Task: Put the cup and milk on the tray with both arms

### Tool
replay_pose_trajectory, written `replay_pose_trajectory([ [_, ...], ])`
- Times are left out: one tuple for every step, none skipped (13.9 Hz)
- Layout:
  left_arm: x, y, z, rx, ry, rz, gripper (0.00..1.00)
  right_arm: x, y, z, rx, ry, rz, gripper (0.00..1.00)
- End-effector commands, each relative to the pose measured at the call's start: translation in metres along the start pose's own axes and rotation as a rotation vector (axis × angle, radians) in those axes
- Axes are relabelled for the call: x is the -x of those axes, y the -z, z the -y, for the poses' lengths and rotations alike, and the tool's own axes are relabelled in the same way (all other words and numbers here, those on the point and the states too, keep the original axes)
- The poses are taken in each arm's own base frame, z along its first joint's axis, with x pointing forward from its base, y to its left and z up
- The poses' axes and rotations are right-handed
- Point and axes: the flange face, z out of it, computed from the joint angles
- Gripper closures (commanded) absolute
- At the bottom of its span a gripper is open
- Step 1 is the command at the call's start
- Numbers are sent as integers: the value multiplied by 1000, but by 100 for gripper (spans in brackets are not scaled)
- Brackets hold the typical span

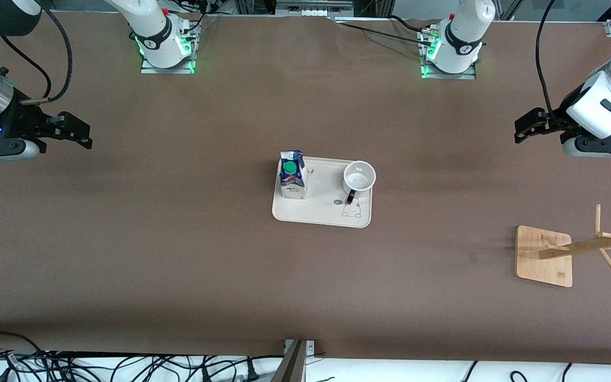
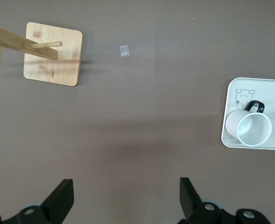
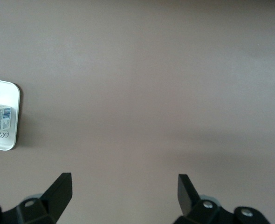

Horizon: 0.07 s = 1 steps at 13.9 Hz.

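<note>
The cream tray (image 1: 316, 215) with the little drawn rabbit lay flat on the middle of the brown table (image 1: 178, 239). The milk carton (image 1: 291, 175) stood upright on the tray, at the end toward the right arm, with its green cap (image 1: 289, 168) on top. The white cup (image 1: 359, 179) stood upright on the same tray, at the end toward the left arm, and its black handle (image 1: 350, 199) pointed toward the front camera. The cup and the milk were apart, with bare tray between them. The left tool (image 1: 523, 127) hung in the air over bare table at the left arm's end, well apart from the tray, and its two black fingers (image 2: 63, 198) stood wide with nothing between them. The right tool (image 1: 80, 135) hung over bare table at the right arm's end, also well apart from the tray, and its fingers (image 3: 60, 191) were spread wide and held nothing. A wooden stand (image 1: 570, 252) with pegs stood on its tan base near the left arm's end, nearer to the front camera than the tray. A small pale patch (image 2: 124, 51) lay on the table between the stand and the tray.
</note>
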Motion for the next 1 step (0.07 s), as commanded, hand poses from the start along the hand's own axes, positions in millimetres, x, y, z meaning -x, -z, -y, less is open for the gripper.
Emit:
replay_pose_trajectory([
  [-3, 6, -2, -16, -20, 12, 0, -2, 5, -1, 1, -5, -7, 0],
])
